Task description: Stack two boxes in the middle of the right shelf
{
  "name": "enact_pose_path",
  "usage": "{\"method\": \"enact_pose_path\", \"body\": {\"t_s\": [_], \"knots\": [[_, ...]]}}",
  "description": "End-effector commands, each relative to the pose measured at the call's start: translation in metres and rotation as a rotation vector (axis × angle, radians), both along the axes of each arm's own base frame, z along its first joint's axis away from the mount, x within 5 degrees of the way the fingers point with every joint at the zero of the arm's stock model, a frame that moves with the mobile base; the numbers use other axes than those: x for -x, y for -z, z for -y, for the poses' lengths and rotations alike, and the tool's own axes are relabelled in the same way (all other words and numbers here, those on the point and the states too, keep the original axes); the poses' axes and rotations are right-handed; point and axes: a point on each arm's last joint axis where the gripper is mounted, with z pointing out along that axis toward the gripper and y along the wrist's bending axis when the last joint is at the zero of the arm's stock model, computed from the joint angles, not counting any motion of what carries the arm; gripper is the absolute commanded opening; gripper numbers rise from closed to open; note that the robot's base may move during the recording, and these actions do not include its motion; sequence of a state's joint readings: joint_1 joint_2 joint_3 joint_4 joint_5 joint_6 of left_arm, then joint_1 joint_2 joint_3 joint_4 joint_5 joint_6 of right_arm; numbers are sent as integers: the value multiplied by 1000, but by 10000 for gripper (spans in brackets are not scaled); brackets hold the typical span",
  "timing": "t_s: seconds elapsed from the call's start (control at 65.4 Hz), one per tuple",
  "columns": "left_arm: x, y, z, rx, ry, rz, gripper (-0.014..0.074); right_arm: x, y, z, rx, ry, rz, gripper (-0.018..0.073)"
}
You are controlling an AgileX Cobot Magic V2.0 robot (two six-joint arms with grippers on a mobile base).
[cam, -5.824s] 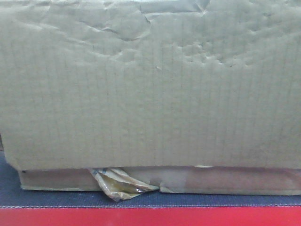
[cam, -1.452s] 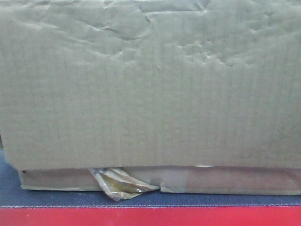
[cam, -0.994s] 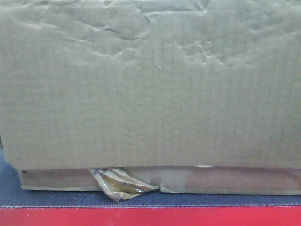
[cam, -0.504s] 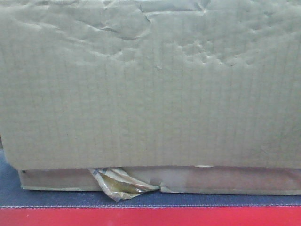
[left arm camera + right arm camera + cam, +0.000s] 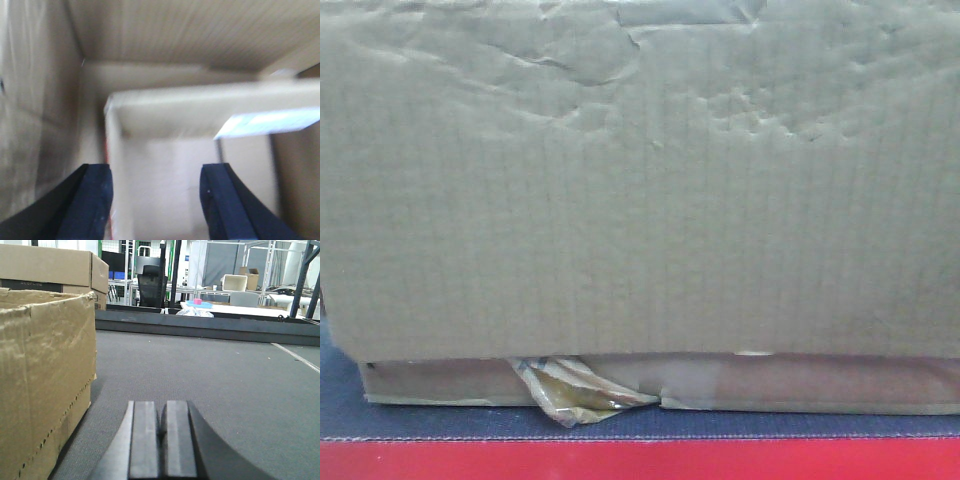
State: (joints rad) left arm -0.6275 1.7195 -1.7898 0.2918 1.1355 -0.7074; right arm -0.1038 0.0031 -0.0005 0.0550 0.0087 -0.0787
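The tall box (image 5: 640,180) sits on the flatter box (image 5: 800,385) (its crumpled tape tag (image 5: 575,395) sticks out) at the surface's (image 5: 420,425) front edge. The left pincer (image 5: 157,172) stands apart amid blurred cardboard. The right pincer (image 5: 164,410) is pressed together, empty, low over the surface.

A dark grey felt tabletop (image 5: 210,375) is filling the centre and right of the right wrist view. In the front view, a red edge (image 5: 640,460) is running along the bottom of the frame. A black office chair (image 5: 150,282) is standing at upper centre. A small pink object (image 5: 198,301) is sitting on a white table (image 5: 240,311) at upper right.
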Motion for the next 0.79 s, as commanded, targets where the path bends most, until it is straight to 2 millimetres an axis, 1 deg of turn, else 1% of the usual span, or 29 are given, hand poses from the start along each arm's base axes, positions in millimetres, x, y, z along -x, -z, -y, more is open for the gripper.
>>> {"method": "enact_pose_path", "body": {"t_s": [0.0, 0.076, 0.122, 0.183, 0.306, 0.428, 0.504, 0.581, 0.657, 0.718, 0.78], "knots": [[9, -31, -10, 9, 14, 57, 312, 0, -2, 0, 3, 0, 19, -165], [15, -49, -17, -20, 26, 93, 312, 0, -2, 0, 3, 0, 19, -165], [15, -55, -21, -46, 30, 126, 312, 0, -2, 0, 3, 0, 19, -165], [13, -58, -26, -81, 23, 151, 312, 0, -2, 0, 3, 0, 19, -165], [8, -56, -35, -58, 40, 116, 312, 0, -2, 0, 3, 0, 19, -165], [-2, -55, -54, -39, 1, 95, 312, 0, -2, 0, 3, 0, 19, -165], [-6, -54, -63, -15, 10, 73, 312, 0, -2, 0, 3, 0, 19, -165], [-11, -50, -69, -13, 4, 58, 312, 0, -2, 0, 3, 0, 19, -165], [-13, -43, -71, -26, 0, 36, 312, 0, -2, 0, 3, 0, 19, -165], [-14, -32, -71, -43, 0, 3, 312, 0, -2, 0, 3, 0, 19, -165], [-15, -17, -70, -64, 1, -43, 312, 0, -2, 0, 3, 0, 19, -165]]}}
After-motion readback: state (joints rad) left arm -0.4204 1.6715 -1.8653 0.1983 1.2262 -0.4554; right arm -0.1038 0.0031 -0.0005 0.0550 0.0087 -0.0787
